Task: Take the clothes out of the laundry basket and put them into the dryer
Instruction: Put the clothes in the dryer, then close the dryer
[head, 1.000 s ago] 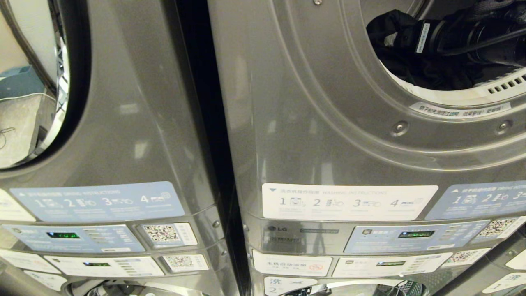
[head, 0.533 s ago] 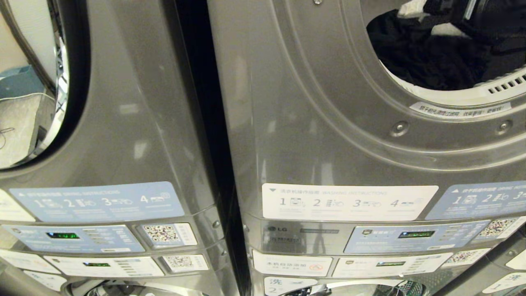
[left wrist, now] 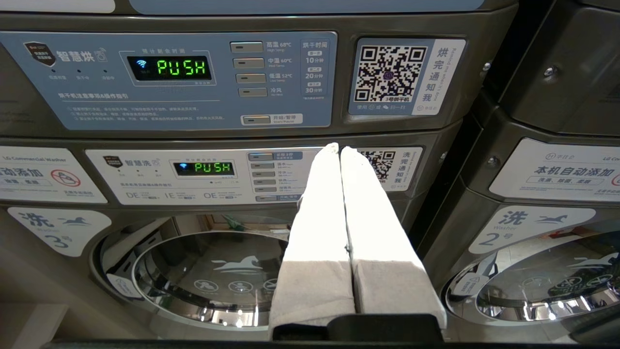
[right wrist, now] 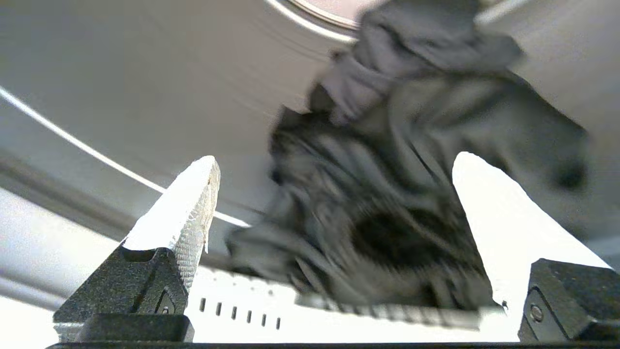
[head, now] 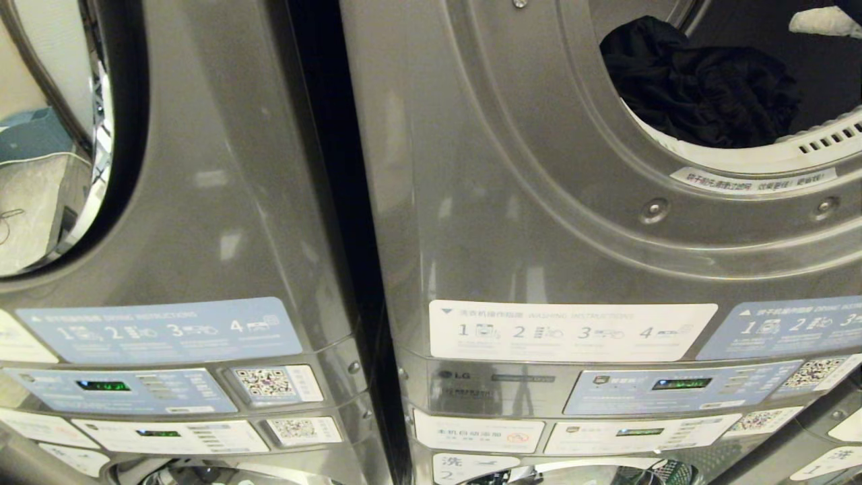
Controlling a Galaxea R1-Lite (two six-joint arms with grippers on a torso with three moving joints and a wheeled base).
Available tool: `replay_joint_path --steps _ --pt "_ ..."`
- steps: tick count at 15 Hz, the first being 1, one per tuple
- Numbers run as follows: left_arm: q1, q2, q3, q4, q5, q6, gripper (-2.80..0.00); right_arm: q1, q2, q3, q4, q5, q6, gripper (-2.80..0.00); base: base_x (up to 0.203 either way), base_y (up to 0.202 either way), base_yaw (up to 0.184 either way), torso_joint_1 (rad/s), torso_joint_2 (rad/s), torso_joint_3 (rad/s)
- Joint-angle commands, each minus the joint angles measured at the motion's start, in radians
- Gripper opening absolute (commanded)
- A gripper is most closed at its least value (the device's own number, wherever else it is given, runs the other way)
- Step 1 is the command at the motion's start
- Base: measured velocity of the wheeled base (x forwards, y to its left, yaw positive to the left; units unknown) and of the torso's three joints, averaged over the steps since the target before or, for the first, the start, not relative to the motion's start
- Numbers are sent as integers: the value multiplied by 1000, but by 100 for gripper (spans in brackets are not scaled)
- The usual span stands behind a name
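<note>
Head view: clothes [head: 700,87] crumpled, directionless.

A bundle of clothes [head: 700,87] is lying inside the dryer [head: 539,202] drum, at its near rim. A second machine [head: 202,202] is standing left of it, control panels [head: 606,391] sitting below.

Pale tapered fingers [right wrist: 193,203], ribbed pads, black textured bases

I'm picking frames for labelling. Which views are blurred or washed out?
Right wrist view: dark garment motion-smeared, fingertips blown out white. Head view: sharp, soft glare on the dryer front. Left wrist view: crisp, display legible.
</note>
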Motion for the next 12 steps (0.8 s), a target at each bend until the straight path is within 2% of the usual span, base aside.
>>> replay_joint_path --steps 1,3,6,8,12 --pt "0 0 2 0 0 0 -280 2 -84 77 1 -21 0 -280 0 0 0 0 0 0" --pt "0 0 0 0 0 0 -280 4 -170 177 2 -39 -3 -280 0 0 0 0 0 0" --pt "0 0 1 0 0 0 -280 5 -319 388 11 -101 -63 -280 0 0 0 0 0 0" --pt "0 0 2 0 0 0 -280 5 -455 591 21 -148 -112 -280 0 0 0 0 0 0" --pt "0 0 2 0 0 0 -280 -9 -701 986 24 -167 -214 -280 0 0 0 0 0 0"
